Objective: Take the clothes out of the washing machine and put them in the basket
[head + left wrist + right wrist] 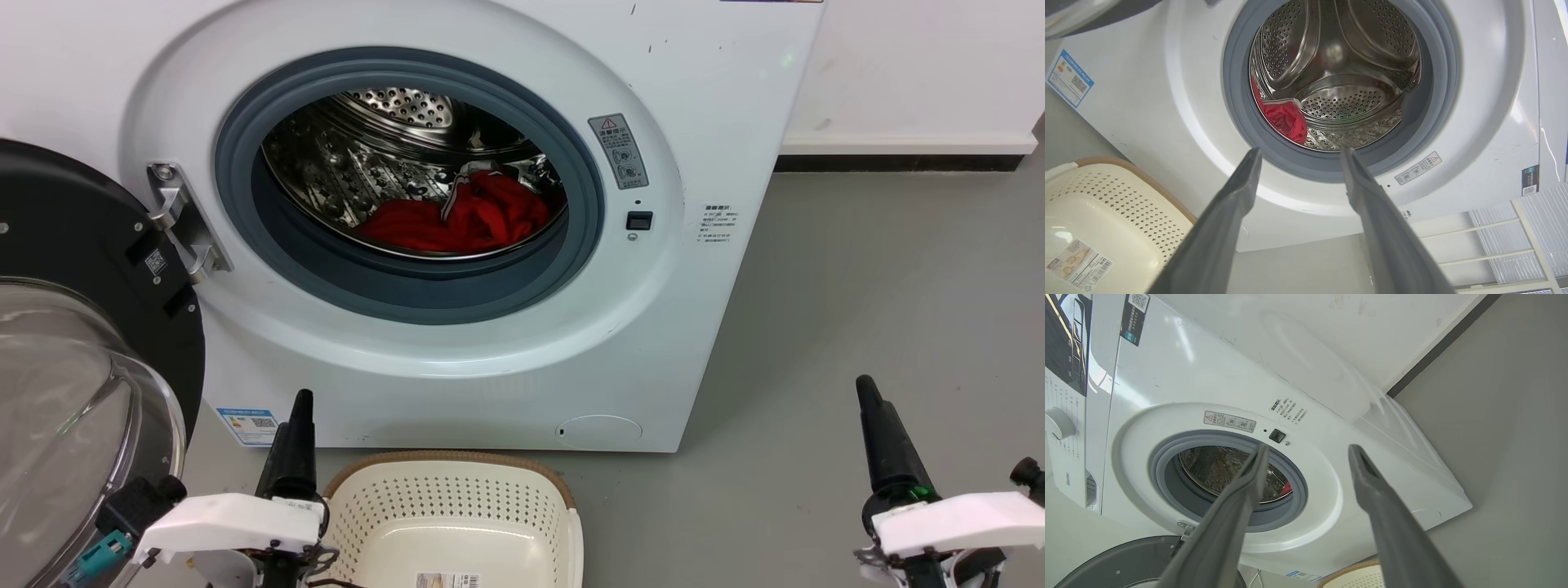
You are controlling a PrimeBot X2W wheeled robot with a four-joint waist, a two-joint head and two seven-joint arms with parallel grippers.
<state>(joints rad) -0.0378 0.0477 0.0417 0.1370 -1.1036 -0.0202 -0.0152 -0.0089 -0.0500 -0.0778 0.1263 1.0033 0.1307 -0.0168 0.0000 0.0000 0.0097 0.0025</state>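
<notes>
Low in the steel drum [392,139] of the washing machine [727,122] the clothes [457,219] lie in a red heap, none lifted out; the basket [453,500], on the floor just before the machine, shows only its label sticker [445,581], so the whole job looks undone; left hand [1301,152] and right hand [1309,448] both hang outside the opening, fingers spread and holding nothing; the grey door ring [238,188] forms a lip to clear, the open door [73,237] crowds the left side, and bare floor [882,310] gives room on the right.
</notes>
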